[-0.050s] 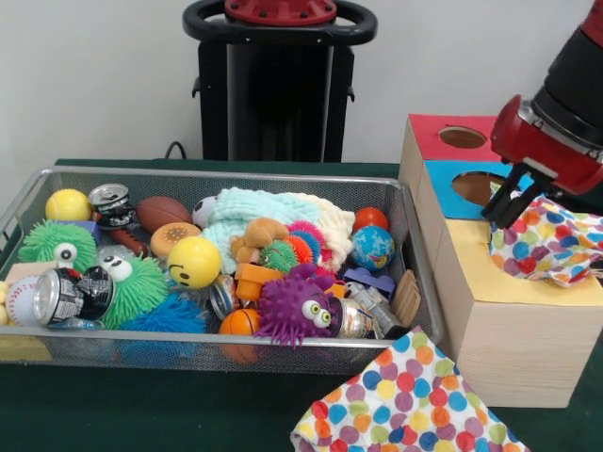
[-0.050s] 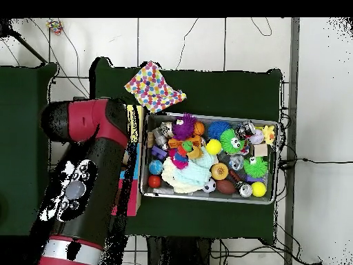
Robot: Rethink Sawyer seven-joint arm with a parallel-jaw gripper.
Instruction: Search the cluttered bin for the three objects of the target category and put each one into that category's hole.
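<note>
Nearest the front-view camera, a polka-dot cloth in many colours [image 1: 407, 400] lies flat on the dark green table [image 1: 141, 410], just beside the bin's near corner.

Behind it stands the wire-mesh metal bin [image 1: 217, 350], filled with clutter: a purple spiky toy with eyes [image 1: 294, 307], a small orange basketball [image 1: 241, 322], a crushed silver drink can [image 1: 66, 296], a green furry toy with eyes [image 1: 132, 287] and a yellow smiley ball [image 1: 193, 261]. Deeper in the bin lie a pale mint knitted cloth [image 1: 268, 215], a blue globe ball [image 1: 373, 248] and a brown toy football [image 1: 162, 212].

Beside the bin stands the pale wooden box [image 1: 513, 348], with a yellow, a blue and a red panel on top; the blue and red panels each show a round hole [image 1: 463, 137].

The red-and-black hand [image 1: 506, 205] hangs over the box top — its dark fingers closed on a second polka-dot cloth [image 1: 546, 243], which drapes onto the yellow panel.
</note>
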